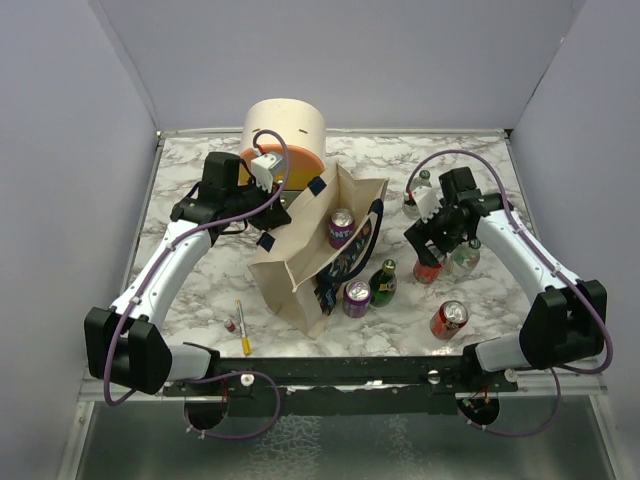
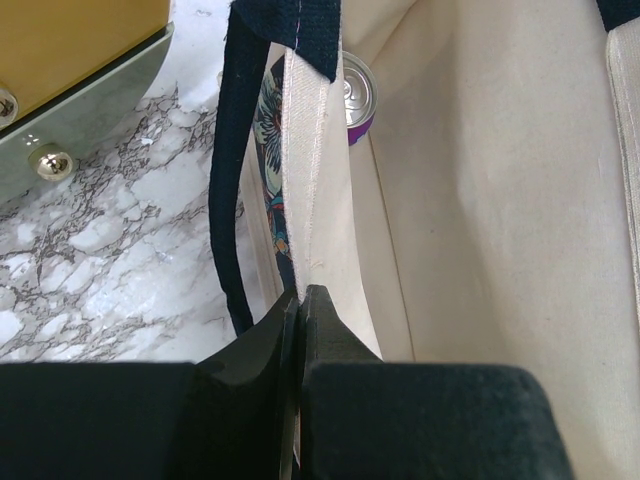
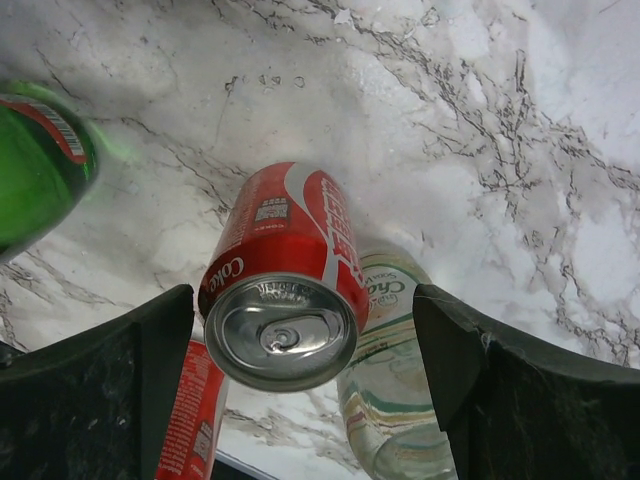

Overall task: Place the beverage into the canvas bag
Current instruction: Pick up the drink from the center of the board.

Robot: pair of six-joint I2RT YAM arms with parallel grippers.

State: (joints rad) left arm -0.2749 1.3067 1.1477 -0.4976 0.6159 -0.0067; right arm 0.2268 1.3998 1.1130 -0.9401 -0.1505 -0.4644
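left gripper [image 2: 300,305] pressed together, pinching canvas bag [image 2: 480,200] rim at lower centre. right gripper [image 3: 305,325] spread wide, straddling red coke can [image 3: 290,250] mid-frame, no contact.

MARBLE AND ODDMENTS: A white table [image 1: 200,290] with grey marble veining fills the centre of the overhead view, closed in by plain pale grey walls [image 1: 400,60]. At upper centre stands a rounded cream box [image 1: 285,125], orange along its lower front. Lower left of centre, a yellow pen [image 1: 243,330] lies on the marble, pointing roughly up the frame. A small red-and-white item [image 1: 231,326], too small to identify, sits just beside it on the left. A dark metal rail [image 1: 340,372] runs along the table's bottom edge. At the upper left of the left wrist view, a tan panel [image 2: 70,50] edged in grey metal carries a silver stud [image 2: 50,162].
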